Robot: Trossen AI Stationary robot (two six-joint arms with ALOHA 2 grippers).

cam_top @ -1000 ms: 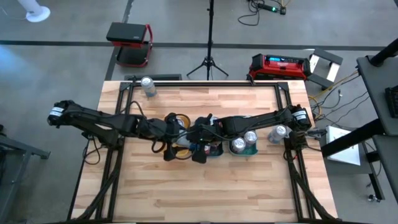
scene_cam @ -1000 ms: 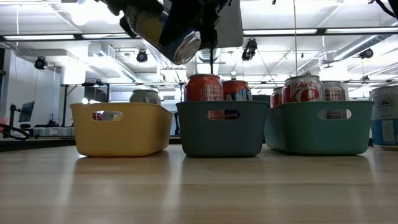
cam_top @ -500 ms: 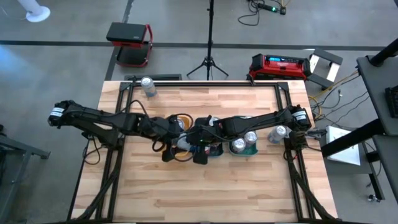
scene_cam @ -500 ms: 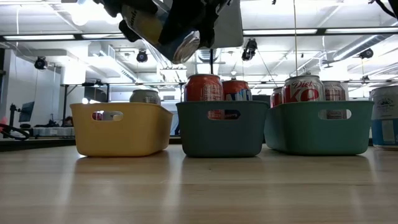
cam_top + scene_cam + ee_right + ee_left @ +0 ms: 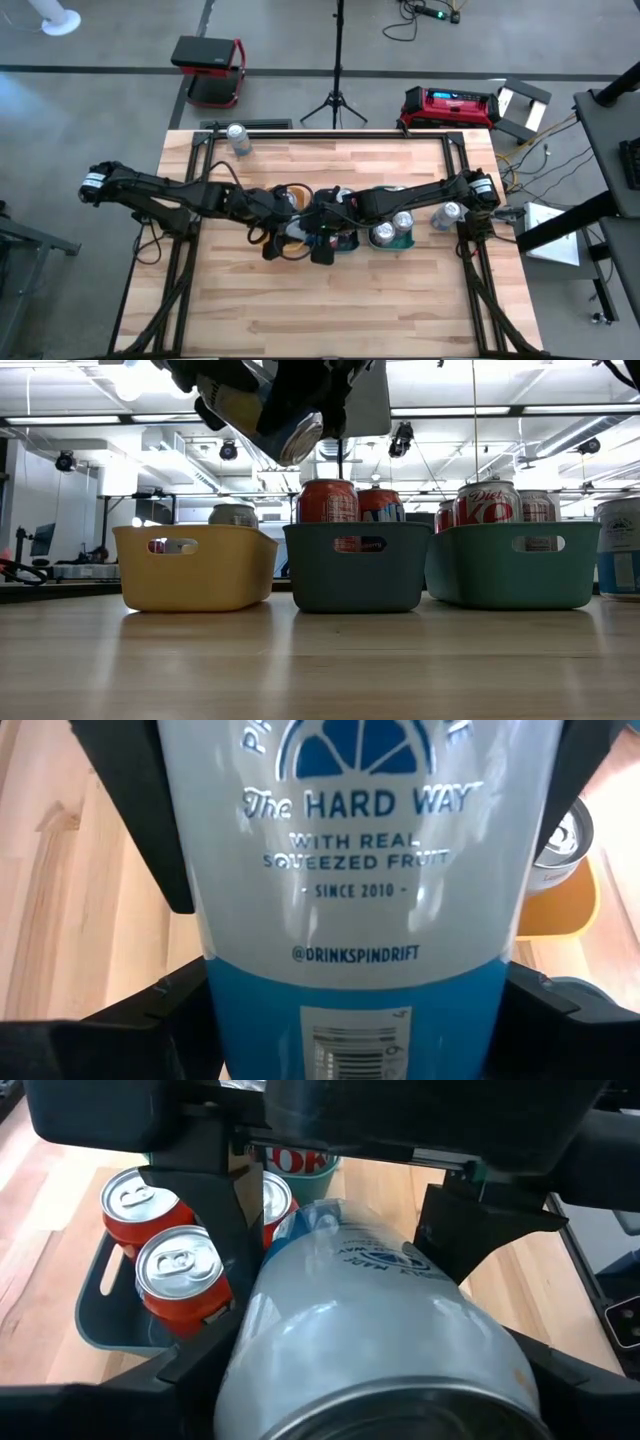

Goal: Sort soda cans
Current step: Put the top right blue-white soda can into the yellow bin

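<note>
Colours on the pale wooden plank desk [image 5: 330, 300]

In the low view a mustard-yellow plastic tub [image 5: 195, 567] stands at left, a dark teal tub [image 5: 355, 567] in the middle and a lighter sea-green tub [image 5: 515, 565] at right. The red soda cans with silver tops [image 5: 328, 501] rise from the middle tub; a red-lettered silver-grey can [image 5: 487, 503] shows in the right one. In the right wrist view, the white can with a bright blue lower band and blue lettering [image 5: 360, 870] fills the centre between the black right hand [image 5: 360, 1010]. In the left wrist view, the black left hand [image 5: 380, 1370] frames a silver-grey can with blue print [image 5: 370, 1330].
</note>
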